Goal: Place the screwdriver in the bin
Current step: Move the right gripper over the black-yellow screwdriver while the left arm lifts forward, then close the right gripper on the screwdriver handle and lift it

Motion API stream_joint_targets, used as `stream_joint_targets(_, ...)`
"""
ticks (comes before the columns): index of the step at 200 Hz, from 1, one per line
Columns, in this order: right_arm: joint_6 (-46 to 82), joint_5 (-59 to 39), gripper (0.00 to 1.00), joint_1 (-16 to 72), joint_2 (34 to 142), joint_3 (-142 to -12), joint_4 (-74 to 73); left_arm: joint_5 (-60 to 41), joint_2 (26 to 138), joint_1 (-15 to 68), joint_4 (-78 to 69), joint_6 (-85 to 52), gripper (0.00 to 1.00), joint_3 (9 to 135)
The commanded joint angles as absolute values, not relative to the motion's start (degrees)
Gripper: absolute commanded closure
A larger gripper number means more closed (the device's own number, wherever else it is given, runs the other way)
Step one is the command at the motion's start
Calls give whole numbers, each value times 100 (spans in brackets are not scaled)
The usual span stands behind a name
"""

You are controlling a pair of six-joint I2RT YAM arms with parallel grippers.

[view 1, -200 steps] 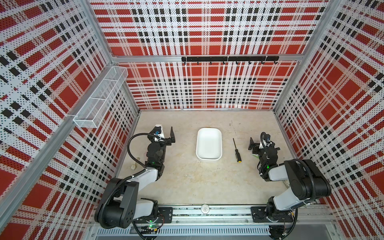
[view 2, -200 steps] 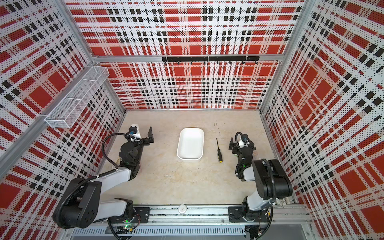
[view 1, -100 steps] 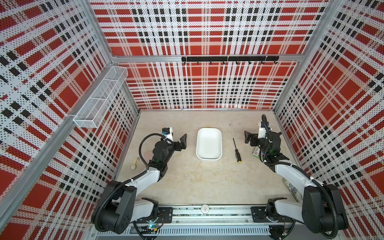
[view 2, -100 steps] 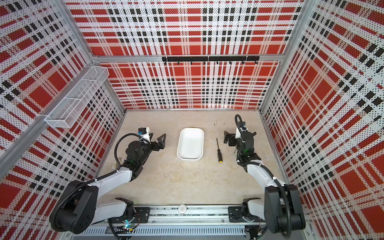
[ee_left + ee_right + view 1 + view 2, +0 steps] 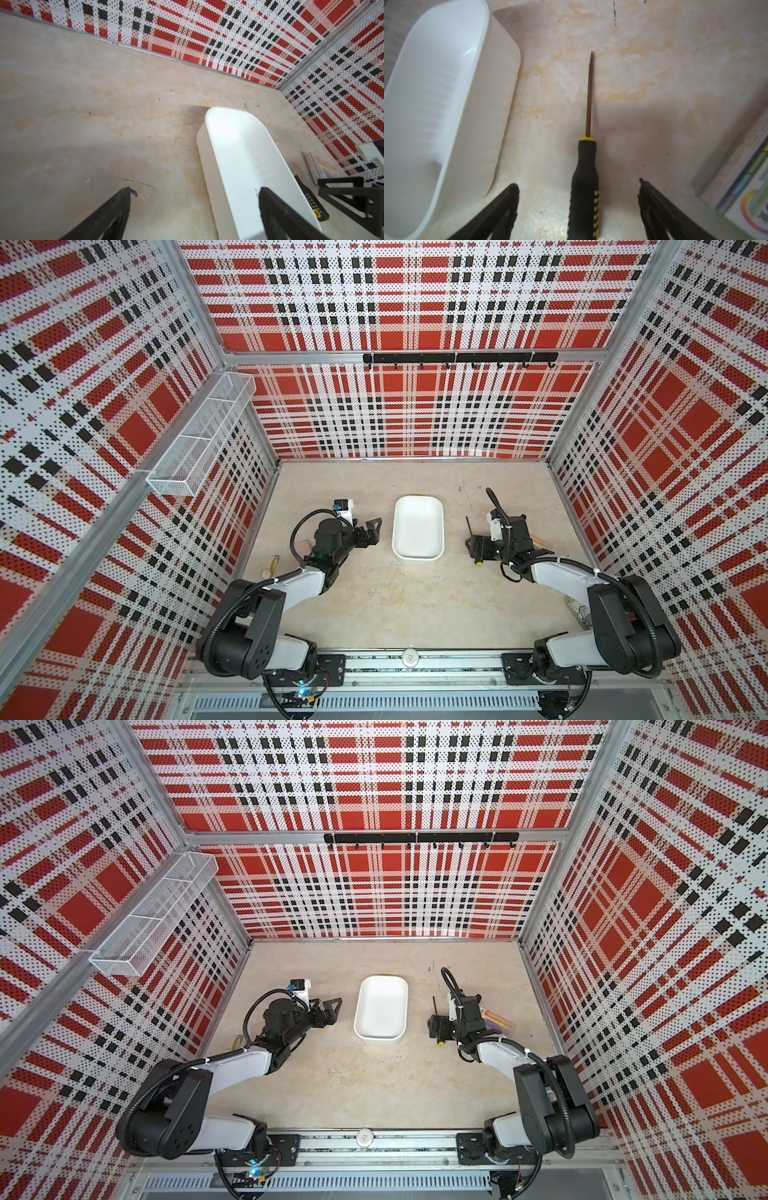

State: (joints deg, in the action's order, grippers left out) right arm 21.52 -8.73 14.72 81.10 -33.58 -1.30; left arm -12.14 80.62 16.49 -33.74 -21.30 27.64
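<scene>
Between the 2 wide-open, empty jaws of my right gripper (image 5: 577, 185) lies the screwdriver (image 5: 585, 162), on the table (image 5: 643, 83) beside the bin (image 5: 500, 104), handle toward the wrist, shaft pointing straight ahead. My left gripper (image 5: 195, 190), also open and empty, sits across the bin, farther off.

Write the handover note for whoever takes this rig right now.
Left gripper: open, empty, beside the bin.
Right gripper: open, low over the screwdriver, one finger on each side of its handle, not gripping.
Things: the screwdriver lies flat on the table, to the right of the bin in both top views. The bin is empty.
Done: the right arm is lined up for the pick.
Left: close on the handle, lift, carry over the bin, release.
</scene>
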Motion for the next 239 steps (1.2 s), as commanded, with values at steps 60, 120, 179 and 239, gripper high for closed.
stream_joint_targets(60,2329,-551,20,1730,8683,-3674,178,-1893,8436,1687,-2920,-2255,2,3227)
stream_joint_targets(120,2282,-403,37,1818,8803,-3803,260,-2293,8569,1696,-2587,-2164,2,3383)
stream_joint_targets(179,2220,-194,52,1898,8984,-3970,525,-2327,8613,1700,-2296,-1973,2,3515)
stream_joint_targets(239,2202,-150,80,1904,9043,-4224,908,-2320,8666,1705,-2242,-1956,2,3551)
